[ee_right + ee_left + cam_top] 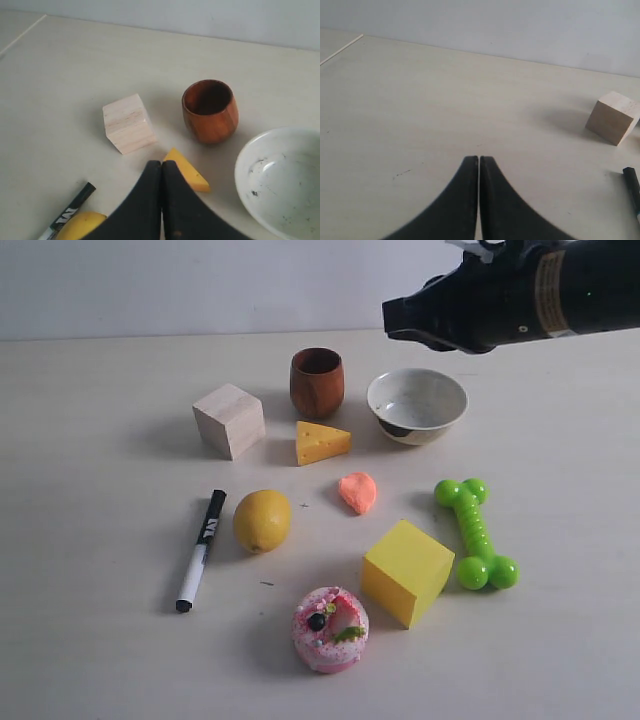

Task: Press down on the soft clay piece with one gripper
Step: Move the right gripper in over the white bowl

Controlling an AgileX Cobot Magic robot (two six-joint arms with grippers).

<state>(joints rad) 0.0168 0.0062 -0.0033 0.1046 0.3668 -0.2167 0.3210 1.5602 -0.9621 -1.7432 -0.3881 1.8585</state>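
The soft clay piece (357,491) is a small flat salmon-orange lump lying on the table between the cheese wedge (321,442) and the yellow cube (406,571). Nothing touches it. My right arm (510,295) hangs high over the back right, above the white bowl (416,405); its fingers show there. In the right wrist view my right gripper (161,163) is shut and empty, with its tips over the cheese wedge's (192,176) edge, and the clay is hidden. My left gripper (479,159) is shut and empty over bare table, far from the clay.
Around the clay stand a wooden cup (317,381), a wooden block (229,420), a lemon (262,520), a marker (200,549), a pink donut (330,628) and a green bone toy (476,532). The left wrist view shows the block (613,117) and the marker's tip (632,184).
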